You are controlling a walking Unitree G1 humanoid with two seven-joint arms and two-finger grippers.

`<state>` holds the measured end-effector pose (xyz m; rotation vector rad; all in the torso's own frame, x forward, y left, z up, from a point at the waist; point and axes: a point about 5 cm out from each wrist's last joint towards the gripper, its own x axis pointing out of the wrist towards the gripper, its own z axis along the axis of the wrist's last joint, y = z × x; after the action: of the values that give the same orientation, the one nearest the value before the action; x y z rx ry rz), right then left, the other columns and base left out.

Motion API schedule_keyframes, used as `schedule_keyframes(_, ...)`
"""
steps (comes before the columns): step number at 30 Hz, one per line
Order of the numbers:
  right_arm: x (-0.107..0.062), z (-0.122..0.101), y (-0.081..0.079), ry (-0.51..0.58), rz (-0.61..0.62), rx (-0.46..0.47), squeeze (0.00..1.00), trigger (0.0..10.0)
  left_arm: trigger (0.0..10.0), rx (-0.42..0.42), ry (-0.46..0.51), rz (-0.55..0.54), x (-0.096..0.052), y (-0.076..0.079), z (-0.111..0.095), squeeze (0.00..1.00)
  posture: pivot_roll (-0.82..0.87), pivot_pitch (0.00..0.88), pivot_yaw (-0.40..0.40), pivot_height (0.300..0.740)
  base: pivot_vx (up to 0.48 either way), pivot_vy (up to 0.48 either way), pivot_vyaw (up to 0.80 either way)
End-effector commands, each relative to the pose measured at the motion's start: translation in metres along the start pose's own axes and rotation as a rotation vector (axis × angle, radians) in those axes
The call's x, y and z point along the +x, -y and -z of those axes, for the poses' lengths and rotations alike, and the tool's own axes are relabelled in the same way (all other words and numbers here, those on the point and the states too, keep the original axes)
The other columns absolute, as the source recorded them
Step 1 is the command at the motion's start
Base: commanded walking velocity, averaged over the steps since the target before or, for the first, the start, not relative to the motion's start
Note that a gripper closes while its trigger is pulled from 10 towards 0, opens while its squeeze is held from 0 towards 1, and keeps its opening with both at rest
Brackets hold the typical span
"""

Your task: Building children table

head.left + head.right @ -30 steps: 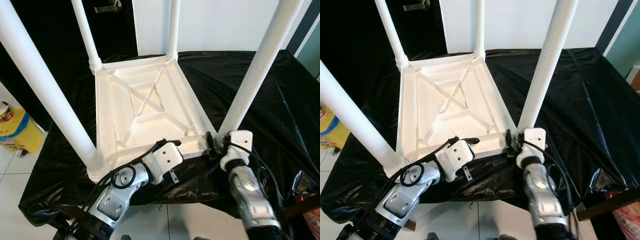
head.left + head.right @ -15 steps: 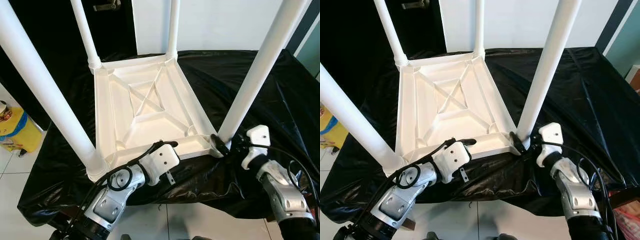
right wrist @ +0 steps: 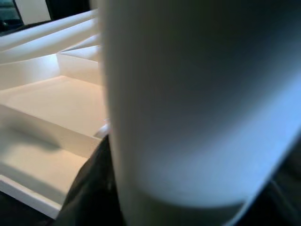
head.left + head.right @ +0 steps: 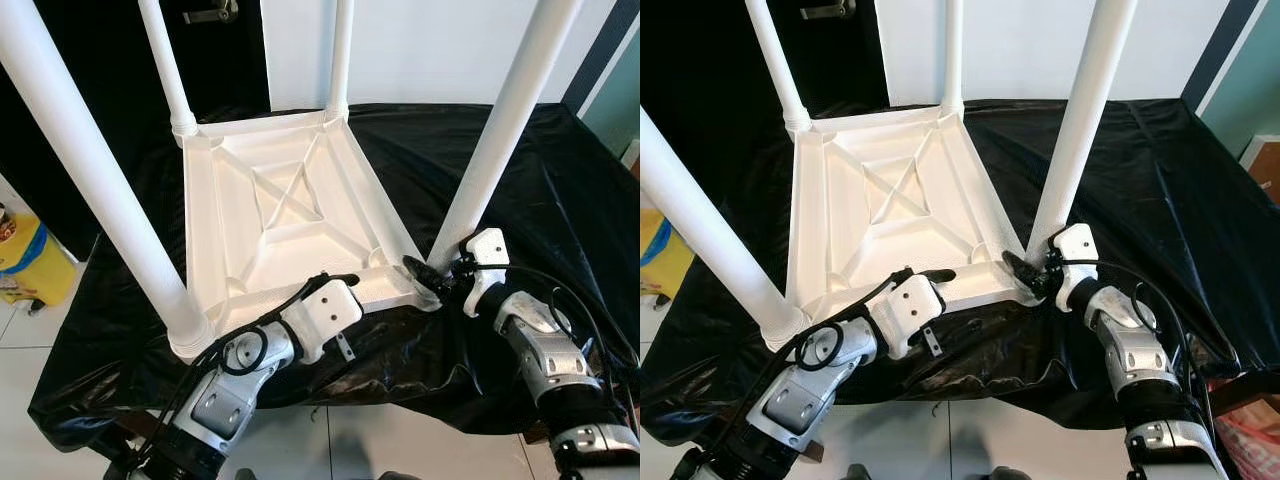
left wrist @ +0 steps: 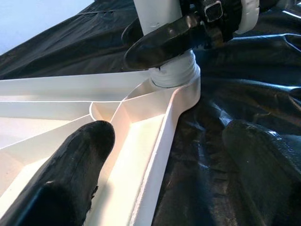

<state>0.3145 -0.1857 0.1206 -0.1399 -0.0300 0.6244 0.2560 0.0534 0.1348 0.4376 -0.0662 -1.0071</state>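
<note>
A small white children table (image 4: 285, 215) lies upside down on a bigger table covered with a shiny black sheet (image 4: 560, 190). Its four round white legs stick straight up, and their tops are cut off by the edge of the picture.

The left gripper (image 5: 164, 155) is at the near edge of the upside-down top. Its jaws are wide open, one finger (image 5: 75, 165) over the white ribs inside and the other over the black sheet outside. It holds nothing.

The right gripper (image 4: 425, 276) is at the foot of the near right leg (image 4: 490, 150), with black fingers on both sides of it where it joins the corner. The leg is a big white blur in the right wrist view, so I cannot tell if the jaws are squeezing it.

A yellow thing (image 4: 28, 265) sits on the floor, partly cut off
</note>
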Motion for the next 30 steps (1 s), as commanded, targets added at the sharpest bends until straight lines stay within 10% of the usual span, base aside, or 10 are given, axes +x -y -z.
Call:
schedule_keyframes(1, 0.002, 0.006, -0.006, -0.027, -0.039, -0.008, 0.00, 0.0, 10.0, 0.003, -0.007, -0.025, 0.001, -0.002, 0.002, 0.00, 0.00, 0.000, -0.062, 0.740, 0.000, 0.000, 0.00)
schedule_keyframes(3, 0.002, 0.007, -0.005, -0.033, -0.030, -0.001, 0.00, 0.0, 10.0, 0.005, -0.004, -0.025, 0.002, -0.002, 0.001, 0.00, 0.00, 0.000, -0.060, 0.740, 0.000, 0.000, 0.00)
schedule_keyframes(5, 0.003, 0.010, -0.005, -0.038, -0.018, 0.015, 0.00, 10.0, 10.0, 0.008, -0.001, -0.025, 0.003, -0.003, 0.001, 0.00, -0.01, 0.000, -0.058, 0.740, 0.000, 0.000, 0.00)
schedule_keyframes(13, 0.005, 0.010, -0.010, -0.025, 0.078, 0.032, 0.00, 10.0, 10.0, 0.005, 0.003, -0.026, 0.005, -0.002, 0.001, 0.00, -0.03, 0.002, -0.050, 0.740, 0.000, 0.000, 0.00)
schedule_keyframes(30, -0.004, 0.037, -0.053, -0.083, 0.678, 0.149, 0.00, 10.0, 10.0, -0.024, 0.014, 0.004, 0.001, 0.020, -0.002, 0.00, -0.01, 0.069, -0.036, 0.740, 0.000, 0.000, 0.00)
